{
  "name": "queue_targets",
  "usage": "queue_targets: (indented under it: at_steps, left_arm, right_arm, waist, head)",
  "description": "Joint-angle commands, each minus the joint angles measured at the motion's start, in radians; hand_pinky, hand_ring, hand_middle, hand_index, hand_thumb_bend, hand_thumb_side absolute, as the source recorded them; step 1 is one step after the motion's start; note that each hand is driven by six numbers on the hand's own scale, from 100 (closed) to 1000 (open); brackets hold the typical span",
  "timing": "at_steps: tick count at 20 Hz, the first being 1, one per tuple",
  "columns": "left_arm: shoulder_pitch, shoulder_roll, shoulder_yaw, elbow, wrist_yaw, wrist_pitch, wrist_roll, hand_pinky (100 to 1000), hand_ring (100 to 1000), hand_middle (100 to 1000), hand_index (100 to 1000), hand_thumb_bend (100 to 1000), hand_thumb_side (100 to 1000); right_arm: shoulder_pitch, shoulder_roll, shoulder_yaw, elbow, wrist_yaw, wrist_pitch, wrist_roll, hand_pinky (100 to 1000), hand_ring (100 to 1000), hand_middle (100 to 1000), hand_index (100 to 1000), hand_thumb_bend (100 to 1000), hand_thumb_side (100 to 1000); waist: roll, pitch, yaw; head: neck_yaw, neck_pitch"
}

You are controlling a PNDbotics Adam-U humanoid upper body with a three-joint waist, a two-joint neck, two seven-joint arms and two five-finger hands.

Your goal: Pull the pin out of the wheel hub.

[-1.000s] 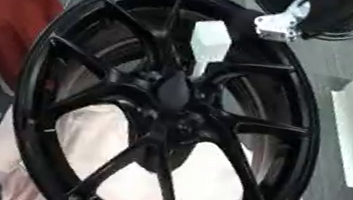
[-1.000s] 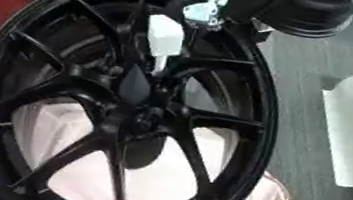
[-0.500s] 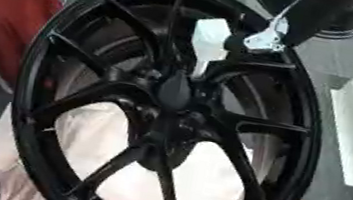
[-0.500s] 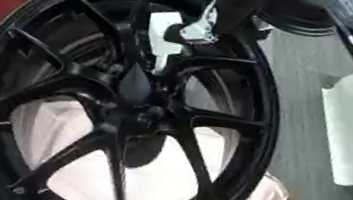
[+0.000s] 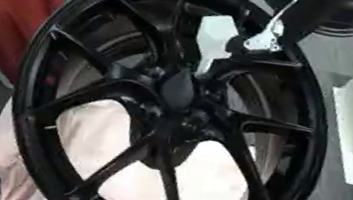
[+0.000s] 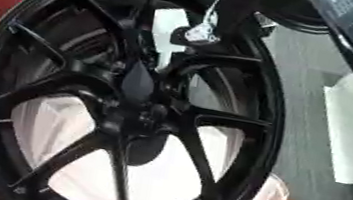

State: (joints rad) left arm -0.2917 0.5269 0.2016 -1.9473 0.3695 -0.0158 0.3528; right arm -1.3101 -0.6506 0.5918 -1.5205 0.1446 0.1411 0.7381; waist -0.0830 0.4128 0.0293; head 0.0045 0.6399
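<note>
We saw the right hand (image 5: 265, 37), silver-jointed, over the glossy black spoked wheel hub (image 5: 177, 89); finger state undeterminable; the white blocky pin (image 5: 214, 42) sat just beside its fingers.

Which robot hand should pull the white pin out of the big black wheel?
Probably the right hand. It reaches in from the upper right and sits right beside the white pin near the top of the wheel. The left hand shows in neither view.
</note>
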Motion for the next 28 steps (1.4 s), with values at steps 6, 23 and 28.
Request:
queue_targets:
  at_steps: [6,23,28]
  left_arm:
    - [-0.011,0.006,0.008,-0.009,0.000,0.002,0.000,707,711,639,730,161,700]
    - [-0.014,-0.001,0.009,-0.010,0.000,0.000,-0.001,708,712,639,730,158,702]
    - [-0.013,-0.003,0.010,-0.010,0.000,0.000,0.000,709,713,639,730,157,704]
  right_arm:
    - [0.002,-0.010,-0.010,0.022,0.013,-0.006,-0.009,875,853,763,847,405,190]
    - [0.021,-0.005,-0.010,0.041,-0.014,0.011,-0.014,833,759,494,649,158,116]
    - [0.021,-0.001,-0.011,0.040,-0.060,0.036,-0.039,801,701,420,557,100,100]
  waist:
    - [0.002,-0.005,0.008]
    - [0.001,0.000,0.014]
    - [0.001,-0.001,0.015]
  head:
    - [-0.004,0.004]
    - [-0.009,-0.001]
    - [-0.008,0.000]
